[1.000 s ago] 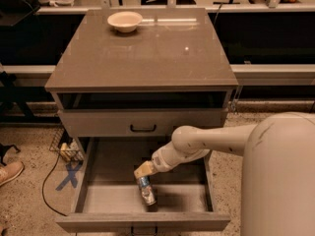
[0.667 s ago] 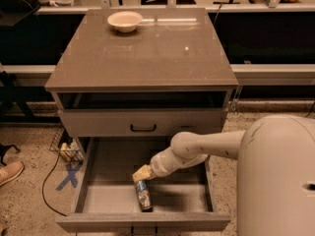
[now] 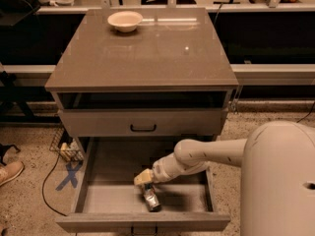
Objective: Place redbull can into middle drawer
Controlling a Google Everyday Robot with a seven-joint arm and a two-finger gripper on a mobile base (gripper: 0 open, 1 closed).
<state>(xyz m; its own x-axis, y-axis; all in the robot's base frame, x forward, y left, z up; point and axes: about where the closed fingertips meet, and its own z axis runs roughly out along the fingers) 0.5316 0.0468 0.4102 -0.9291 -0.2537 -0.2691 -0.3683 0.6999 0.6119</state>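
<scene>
**Can being let go low inside the open drawer**

You are letting go of the redbull can (image 3: 151, 198), a slim silver and blue metal drink can, down inside the middle drawer (image 3: 106, 199), the deep grey wooden one that stands pulled out at the bottom. The can is slanted over the flat grey floor, a little right of the middle and close to the front wall. You cannot tell whether its lower end touches the floor, since a dark shadow lies beneath it.

Your gripper (image 3: 143, 179), pale cream at its tip, sits right on the can's upper end with its jaws wide open. The jaws themselves are partly covered by the gripper's own body. The white arm (image 3: 197, 156) reaches in from the right over the drawer's side wall, and the large rounded white robot body (image 3: 280, 181) fills the lower right corner, hiding the floor there.

The drawer's front edge is cut off by the bottom of the view. Above it, the shallower grey upper drawer (image 3: 98, 124) with a black bar handle (image 3: 143, 128) is almost shut, with a dark open slot over it.

On the grey-brown table (image 3: 147, 58) top, a cream round bowl (image 3: 125, 20) stands near the far edge.

To the left on the speckled floor you can make out a blue tape cross (image 3: 69, 175), a dark cable (image 3: 46, 193), a wire basket (image 3: 68, 149) half hidden by the drawer, and a tan shoe (image 3: 10, 172) cut off at the edge.
</scene>
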